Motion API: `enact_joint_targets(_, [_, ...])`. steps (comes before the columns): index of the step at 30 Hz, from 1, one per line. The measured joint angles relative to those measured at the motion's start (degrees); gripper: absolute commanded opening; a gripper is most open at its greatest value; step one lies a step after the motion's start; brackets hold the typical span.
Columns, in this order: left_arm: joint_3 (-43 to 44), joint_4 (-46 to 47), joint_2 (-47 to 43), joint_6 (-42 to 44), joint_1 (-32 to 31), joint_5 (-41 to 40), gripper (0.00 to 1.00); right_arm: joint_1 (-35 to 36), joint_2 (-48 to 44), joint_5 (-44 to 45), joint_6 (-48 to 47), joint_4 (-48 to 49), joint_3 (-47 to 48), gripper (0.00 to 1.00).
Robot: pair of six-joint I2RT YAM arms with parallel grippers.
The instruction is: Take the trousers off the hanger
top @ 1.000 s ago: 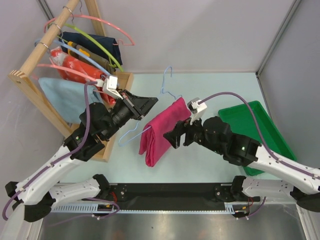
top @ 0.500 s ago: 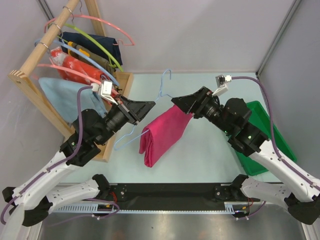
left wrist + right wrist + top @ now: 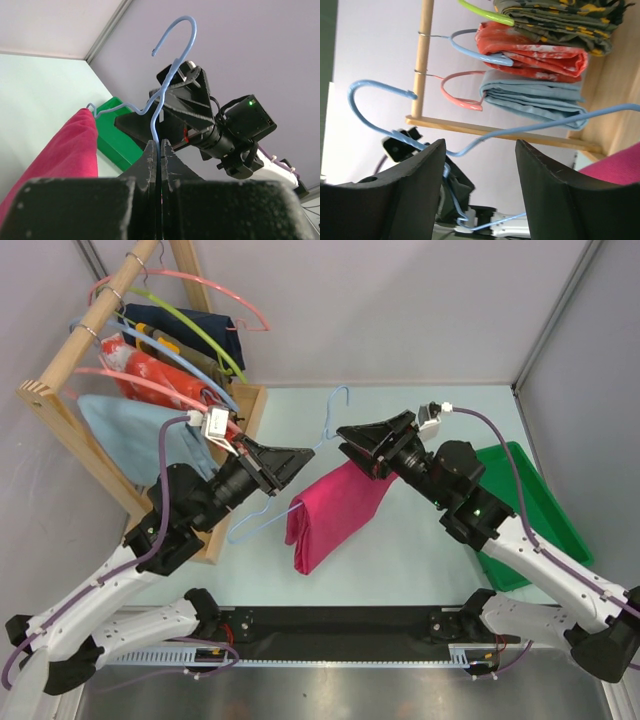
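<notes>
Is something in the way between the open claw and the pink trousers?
Only the thin wire of the hanger crosses in front of the open right gripper. The trousers hang right beside it, with nothing else between.

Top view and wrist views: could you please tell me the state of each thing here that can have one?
Trousers: folded over the hanger's bar, not yet off.
Hanger: held up, pinched by the left hand.
Left hand: shut on the hanger's wire.
Right hand: open, holding nothing, near the trousers' upper end.
Rack clothes: hanging folded on their hangers.
</notes>
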Motion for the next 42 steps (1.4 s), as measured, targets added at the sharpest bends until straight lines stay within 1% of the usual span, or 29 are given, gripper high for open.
enact_joint_targets(4, [-0.6,0.2,0.0,0.4,0.0,1.0,0.01,0.2,1.6,0.2,4.7,3.0,-0.3,0.59])
enact_joint_targets(7, [-1.4,0.6,-0.3,0.4,0.0,1.1,0.00,0.7,3.4,0.2,7.3,5.1,-0.4,0.50])
enact_joint_targets(8, [-1.5,0.7,-0.5,0.4,0.0,1.1,0.00,0.9,4.1,0.2,8.1,5.6,-0.4,0.43])
enact_joint_targets(10, [-2.0,1.3,-0.7,0.5,0.0,1.4,0.00,1.6,5.3,0.2,9.3,6.6,-0.4,0.35])
enact_joint_targets(12, [-2.2,1.4,-0.8,0.5,0.0,1.7,0.00,2.2,6.3,0.3,10.5,7.6,-0.4,0.24])
enact_joint_targets(13, [-2.3,1.3,-0.9,0.5,0.1,1.8,0.00,2.4,6.4,0.4,11.2,8.2,-0.4,0.18])
enact_joint_targets(14, [-2.4,1.3,-0.9,0.6,0.2,2.0,0.00,2.4,6.5,0.4,11.6,8.6,-0.4,0.10])
enact_joint_targets(15, [-2.5,1.2,-1.0,0.8,0.2,2.3,0.00,2.5,6.4,0.7,12.9,9.0,-0.4,0.05])
enact_joint_targets(17, [-3.0,1.4,-1.3,1.0,0.2,2.6,0.08,2.6,6.4,0.8,14.7,9.8,-0.4,0.00])
enact_joint_targets(19, [-3.5,1.8,-1.7,1.3,0.2,3.0,0.20,2.6,6.4,0.7,16.0,10.5,-0.4,0.00])
enact_joint_targets(21, [-4.0,1.8,-2.1,1.4,0.2,4.0,0.27,2.8,6.3,0.2,16.7,11.0,-0.4,0.00])
enact_joint_targets(22, [-4.1,1.6,-2.2,1.4,0.2,4.7,0.34,2.8,6.3,0.0,16.7,11.0,-0.5,0.00])
enact_joint_targets(24, [-4.1,0.8,-2.2,1.4,0.2,6.2,0.41,2.6,6.3,-1.3,16.7,10.9,-1.0,0.00])
enact_joint_targets(25, [-4.2,0.4,-2.2,1.4,0.2,7.0,0.47,2.3,6.3,-2.1,16.5,10.7,-1.3,0.00])
enact_joint_targets(28, [-4.2,-0.4,-2.1,1.4,0.2,9.2,0.54,1.4,6.3,-4.5,15.7,10.3,-1.9,0.00])
enact_joint_targets(30, [-4.0,-1.4,-1.9,1.4,0.2,10.6,0.57,0.7,5.9,-6.5,15.4,9.9,-2.6,0.00])
enact_joint_targets(33, [-3.0,-3.9,-0.9,1.3,0.2,13.1,0.60,-0.4,4.9,-9.4,15.0,8.4,-4.0,0.00])
enact_joint_targets(36, [-2.8,-5.1,0.2,1.0,0.2,15.8,0.60,-1.9,4.0,-13.6,13.6,6.8,-4.9,0.00])
enact_joint_targets(42, [-2.8,-5.4,3.0,-1.6,0.2,20.9,0.59,-4.1,2.3,-20.0,10.4,6.9,-7.1,0.00])
